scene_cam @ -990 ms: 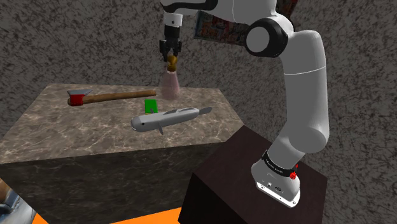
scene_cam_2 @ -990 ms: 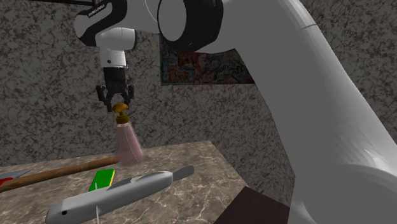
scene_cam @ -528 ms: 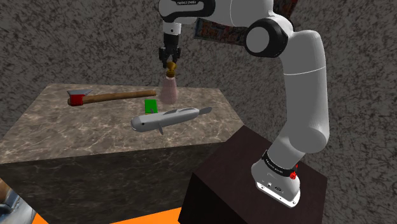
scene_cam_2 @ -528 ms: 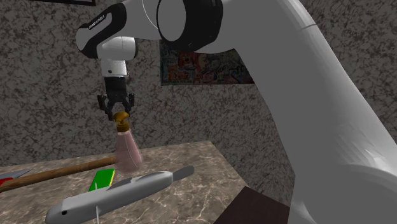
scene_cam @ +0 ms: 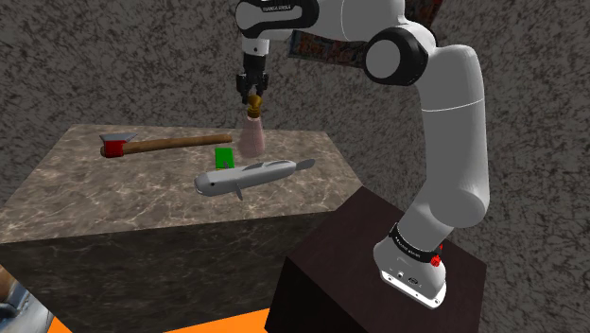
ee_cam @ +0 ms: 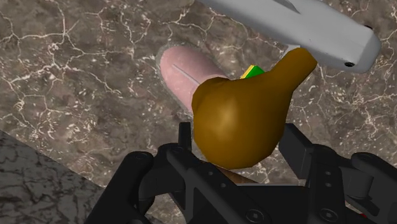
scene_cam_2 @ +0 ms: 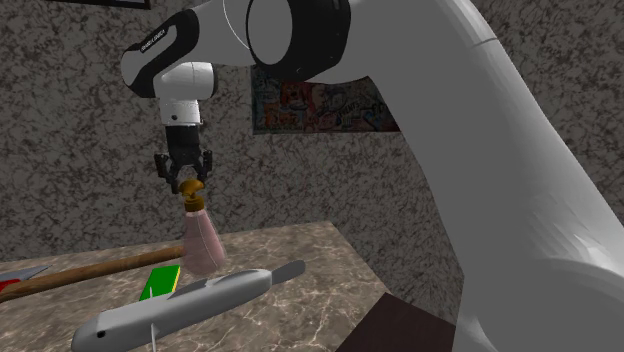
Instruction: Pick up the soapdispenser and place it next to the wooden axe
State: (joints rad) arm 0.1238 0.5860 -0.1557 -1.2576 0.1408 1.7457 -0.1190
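Note:
The soap dispenser point(scene_cam: 252, 137) is a pink bottle with a brass pump head point(ee_cam: 238, 121). It stands upright on the marble table point(scene_cam: 113, 199), or a hair above it, just past the end of the axe's handle. My gripper point(scene_cam: 252, 95) comes straight down on it, its fingers shut on the pump head. The second exterior view has the gripper point(scene_cam_2: 186, 178) above the pink bottle point(scene_cam_2: 203, 245). The axe point(scene_cam: 161, 145) has a wooden handle and a red head, and it lies toward the shoulder view's left.
A small green block point(scene_cam: 223, 157) sits close beside the bottle. A long grey pointed object point(scene_cam: 251, 176) lies in front of both. The table's right edge drops off near the dark stand point(scene_cam: 350, 255). A rough wall with a poster point(scene_cam_2: 320, 105) rises behind.
The gripper has lowered the dispenser from the air down to the tabletop by the axe handle's end. It kept its hold on the pump head throughout.

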